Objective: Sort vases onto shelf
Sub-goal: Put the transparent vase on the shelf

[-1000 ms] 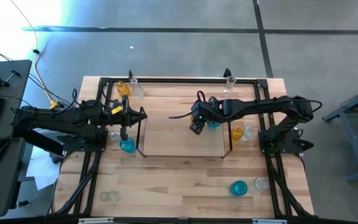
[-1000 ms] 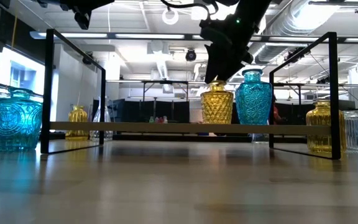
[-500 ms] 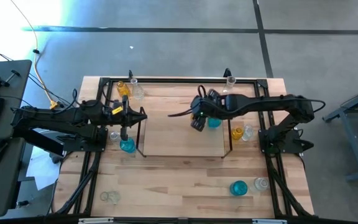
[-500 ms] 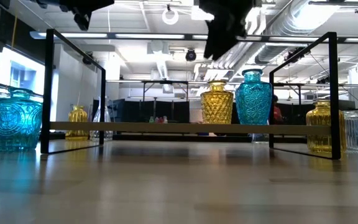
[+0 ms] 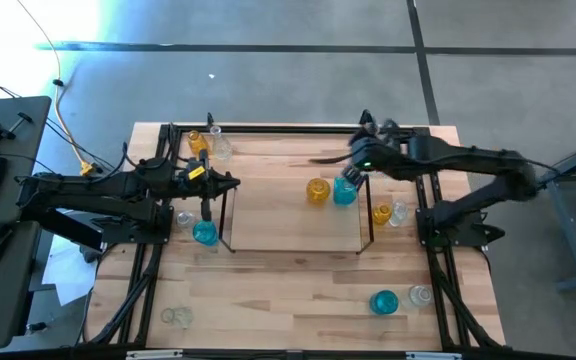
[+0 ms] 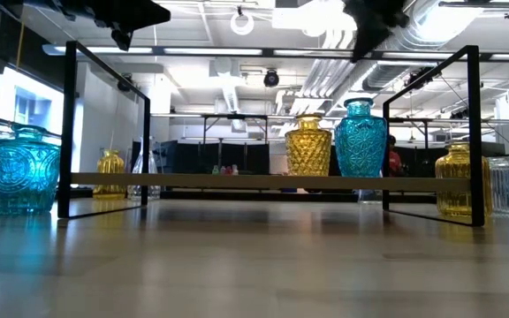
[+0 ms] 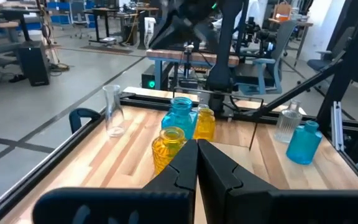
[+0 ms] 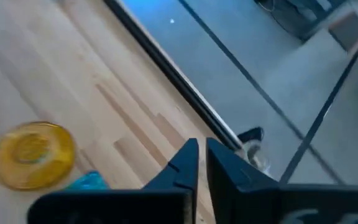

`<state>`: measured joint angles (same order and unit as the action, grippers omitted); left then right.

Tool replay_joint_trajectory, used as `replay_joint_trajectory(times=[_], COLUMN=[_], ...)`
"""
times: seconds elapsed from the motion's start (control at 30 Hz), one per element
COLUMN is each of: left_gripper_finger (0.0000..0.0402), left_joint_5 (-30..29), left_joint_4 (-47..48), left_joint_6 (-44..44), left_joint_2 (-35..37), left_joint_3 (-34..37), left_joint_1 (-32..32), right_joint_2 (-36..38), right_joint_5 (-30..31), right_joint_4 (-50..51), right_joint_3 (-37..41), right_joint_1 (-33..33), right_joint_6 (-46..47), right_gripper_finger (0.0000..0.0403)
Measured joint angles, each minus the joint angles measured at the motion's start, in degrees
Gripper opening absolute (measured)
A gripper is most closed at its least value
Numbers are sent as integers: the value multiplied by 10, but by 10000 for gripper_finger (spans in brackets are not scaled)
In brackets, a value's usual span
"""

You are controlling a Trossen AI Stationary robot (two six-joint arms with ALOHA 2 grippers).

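Right gripper (image 5: 353, 170) hangs above the shelf (image 5: 268, 215), fingers (image 8: 185, 163) nearly closed, holding nothing. Amber vase (image 5: 317, 190) and turquoise vase (image 5: 344, 193) stand side by side on the shelf's right part. Left gripper (image 5: 230, 184) waits pinched together, empty, at the shelf's left end.

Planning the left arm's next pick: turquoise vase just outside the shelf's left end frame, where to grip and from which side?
Grip the turquoise vase at its narrow neck, coming straight down from above. It stands upright with a wide bulbous body, and the shelf frame stands close beside it, leaving little room for a side approach. The left end effector is nearby.
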<state>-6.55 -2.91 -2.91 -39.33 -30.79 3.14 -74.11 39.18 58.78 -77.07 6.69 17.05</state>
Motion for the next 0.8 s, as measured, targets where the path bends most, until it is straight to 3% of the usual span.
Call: replay_joint_trajectory(times=[0.13, 0.27, 0.5, 0.63, 0.8], left_gripper_finger=[0, 0, 0, 0, 0], left_joint_5=[2, 2, -2, -5, -5], left_joint_4=[0, 0, 0, 1, 1], left_joint_6=[0, -5, -9, -16, -20], left_joint_2=[0, 0, 0, 0, 0], left_joint_3=[0, 0, 0, 0, 0], left_joint_1=[0, 0, 0, 0, 0], right_joint_2=[93, 130, 95, 60, 20], right_joint_5=[-23, -58, -220, -226, -234], right_joint_4=[-97, -156, -244, -254, -280], right_joint_3=[125, 197, 245, 245, 244], right_joint_1=[66, 155, 307, 353, 381], right_joint_6=[37, 46, 36, 17, -11], right_gripper_finger=[51, 107, 243, 307, 334])
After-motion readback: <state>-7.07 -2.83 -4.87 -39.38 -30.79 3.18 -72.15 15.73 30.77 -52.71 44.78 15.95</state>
